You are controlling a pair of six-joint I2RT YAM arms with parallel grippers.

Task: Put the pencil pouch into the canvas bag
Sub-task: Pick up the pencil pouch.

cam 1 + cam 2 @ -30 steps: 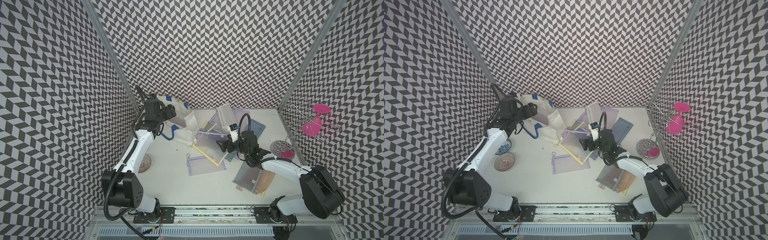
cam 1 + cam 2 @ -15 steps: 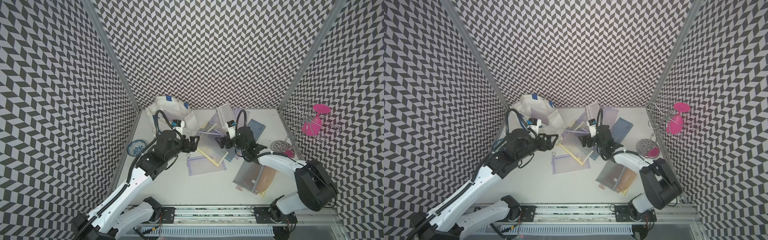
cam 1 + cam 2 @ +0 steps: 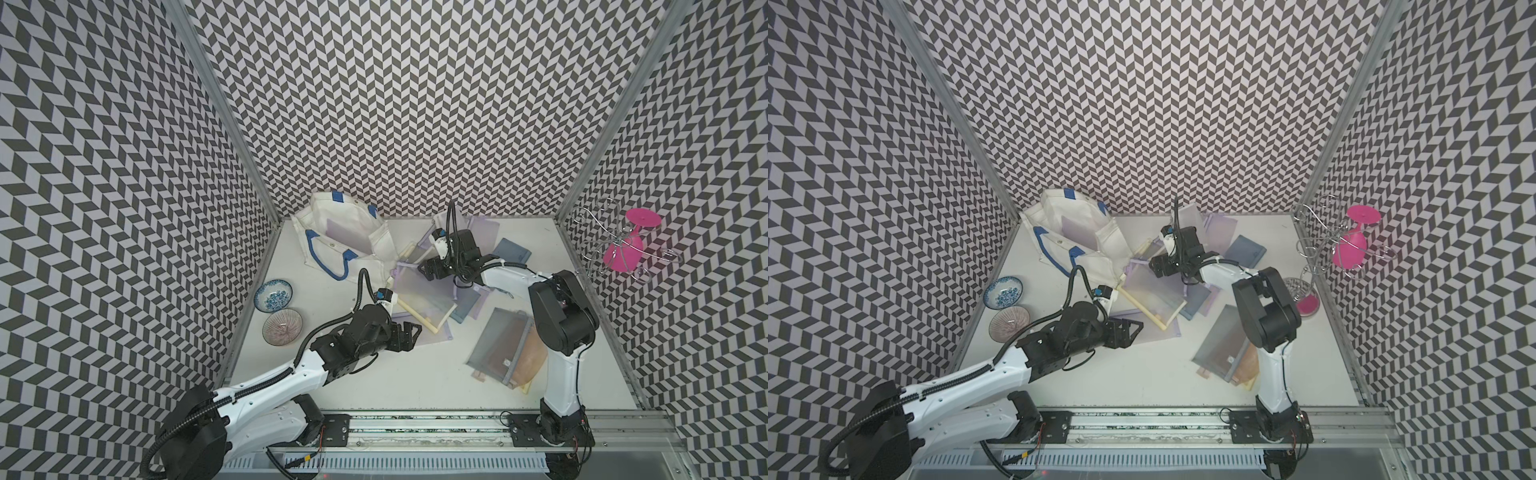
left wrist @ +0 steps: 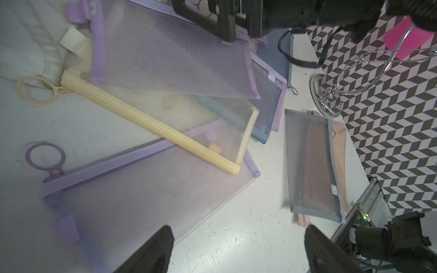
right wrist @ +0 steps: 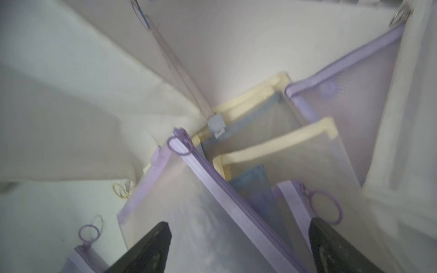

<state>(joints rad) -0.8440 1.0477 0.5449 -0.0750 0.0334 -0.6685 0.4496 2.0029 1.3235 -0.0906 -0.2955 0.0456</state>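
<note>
**Item:** lilac mesh pencil pouch (image 4: 153, 189), flat on the worktop (image 3: 395, 374) at the near edge of the pouch pile, outside the canvas bag (image 3: 324, 220).
**Handling (judged):** light, limp and slick. The stiffer zipper band gives the surest hold.
**Grippers:** left gripper (image 3: 409, 334) above it, right gripper (image 3: 430, 270) above another pouch. Both sets of jaws released, empty.

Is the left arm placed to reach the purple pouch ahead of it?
Probably yes: the left gripper hangs open at the edge of the purple pouch, nothing between; only a yellow pouch overlaps its far corner.
</note>
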